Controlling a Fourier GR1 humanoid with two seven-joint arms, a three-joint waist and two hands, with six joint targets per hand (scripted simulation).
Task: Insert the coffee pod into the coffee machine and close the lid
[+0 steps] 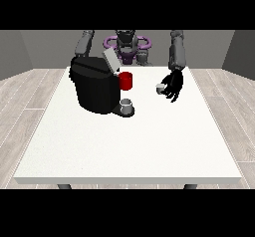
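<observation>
Hanging fingers-down, hand (174, 85) w/ pod (160, 88)

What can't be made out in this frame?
Front view:
- Hand at the view's left: hidden behind the coffee machine.
- Pod by the hand at the view's right: too small to tell whether it is held.
- Inside of the pod slot under the raised lid: not visible.

Place: a plain indoor room, looks like a test or lab space
Floor (30, 99): light wooden planks
Walls (40, 49): grey and bare
Furniture: one large white tabletop (129, 141) in the middle
Home sign: a black coffee machine (94, 89) stands on it
</observation>
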